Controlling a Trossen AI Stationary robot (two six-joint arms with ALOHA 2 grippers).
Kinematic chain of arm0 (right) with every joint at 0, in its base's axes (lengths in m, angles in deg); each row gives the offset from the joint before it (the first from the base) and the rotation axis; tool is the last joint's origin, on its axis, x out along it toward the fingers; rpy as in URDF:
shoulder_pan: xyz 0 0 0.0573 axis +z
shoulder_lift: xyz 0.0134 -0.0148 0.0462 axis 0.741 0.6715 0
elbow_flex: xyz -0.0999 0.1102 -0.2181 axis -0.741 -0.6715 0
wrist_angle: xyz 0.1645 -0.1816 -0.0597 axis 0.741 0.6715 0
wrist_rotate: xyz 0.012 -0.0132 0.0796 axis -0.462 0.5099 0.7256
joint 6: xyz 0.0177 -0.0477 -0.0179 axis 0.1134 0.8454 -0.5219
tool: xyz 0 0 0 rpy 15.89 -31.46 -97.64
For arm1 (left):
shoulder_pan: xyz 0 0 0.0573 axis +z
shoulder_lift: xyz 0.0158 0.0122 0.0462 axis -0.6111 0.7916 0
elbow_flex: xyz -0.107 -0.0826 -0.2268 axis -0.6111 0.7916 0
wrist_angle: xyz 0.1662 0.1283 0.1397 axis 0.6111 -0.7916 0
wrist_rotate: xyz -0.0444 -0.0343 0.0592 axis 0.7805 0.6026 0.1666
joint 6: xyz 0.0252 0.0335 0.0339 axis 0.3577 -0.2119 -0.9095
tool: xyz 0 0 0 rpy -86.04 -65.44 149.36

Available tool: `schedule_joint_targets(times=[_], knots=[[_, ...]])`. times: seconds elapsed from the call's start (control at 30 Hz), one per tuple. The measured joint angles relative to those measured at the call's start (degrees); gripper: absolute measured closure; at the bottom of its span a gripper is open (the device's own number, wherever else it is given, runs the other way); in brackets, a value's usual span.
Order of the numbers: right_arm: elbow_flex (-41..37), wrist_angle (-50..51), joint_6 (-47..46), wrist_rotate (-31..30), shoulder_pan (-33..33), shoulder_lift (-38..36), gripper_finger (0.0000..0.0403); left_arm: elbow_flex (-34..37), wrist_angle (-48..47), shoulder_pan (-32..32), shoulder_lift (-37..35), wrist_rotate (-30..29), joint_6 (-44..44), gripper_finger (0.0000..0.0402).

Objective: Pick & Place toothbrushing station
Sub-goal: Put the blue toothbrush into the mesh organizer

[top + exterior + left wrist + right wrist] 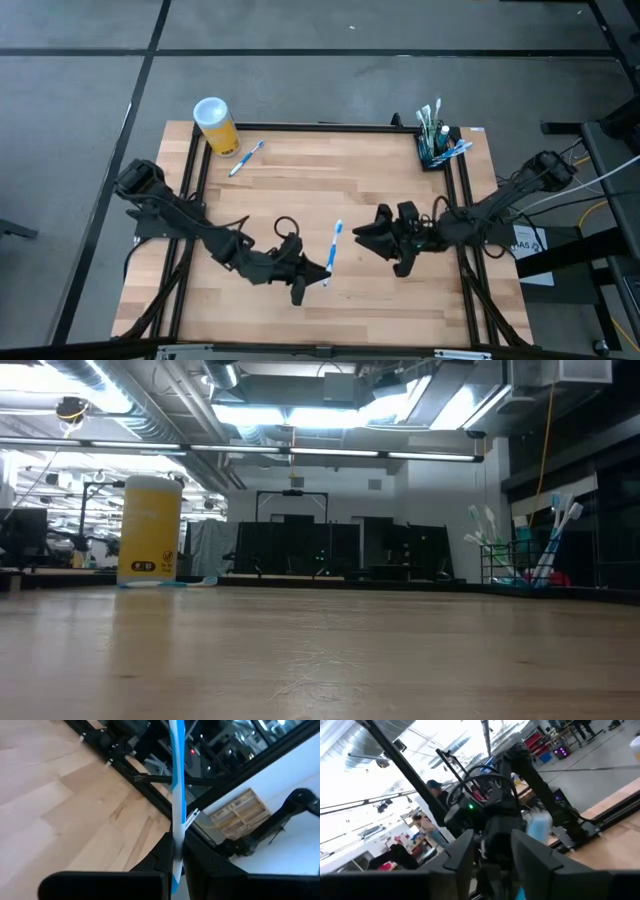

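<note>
Left gripper (318,270), high view: shut on toothbrush (333,250) near its lower end, mid-table. Right gripper (372,236) faces it just beside, fingers parted, empty. Station (438,142) at far right corner, well apart; cup (215,125) far left.

Low view: station (520,555) right, brushes upright.

Left wrist view: brush (177,795) pinched low. Risk: it may pivot or drop in a handover, the hold being near one end.

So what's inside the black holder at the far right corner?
Several toothbrushes stand upright in the black holder, some white, some blue-handled. Their lower ends show through the open wire walls.
</note>
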State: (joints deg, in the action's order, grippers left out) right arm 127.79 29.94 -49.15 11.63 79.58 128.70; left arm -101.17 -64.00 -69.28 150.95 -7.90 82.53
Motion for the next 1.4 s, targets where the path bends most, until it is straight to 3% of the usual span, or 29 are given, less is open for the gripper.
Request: schedule_joint_targets(times=[0.23, 0.9, 1.07, 1.23, 1.4], knots=[[5.44, 10.15, -0.69, 1.47, -2.15, 0.85, 0.0224, 0.00, 0.52, 1.93, 0.00, 3.66, -2.16, 0.0385], [5.60, 10.43, -4.17, -1.45, -3.94, 4.00, 0.0242, -0.02, 6.88, 2.40, 0.00, 7.19, -6.17, 0.0385], [5.58, 10.43, -4.08, -1.18, -4.17, 4.02, 0.0281, -0.02, 6.85, 2.38, -0.02, 7.42, -5.63, 0.0385], [5.58, 9.73, -1.04, 0.15, -4.15, 4.02, 0.0385, -0.02, 6.60, 2.25, -0.03, 7.43, -5.54, 0.0385], [5.45, 6.72, 1.90, -0.09, -4.15, 4.09, 0.0394, -0.07, 6.74, 2.20, -0.12, 6.95, -5.75, 0.0381]])
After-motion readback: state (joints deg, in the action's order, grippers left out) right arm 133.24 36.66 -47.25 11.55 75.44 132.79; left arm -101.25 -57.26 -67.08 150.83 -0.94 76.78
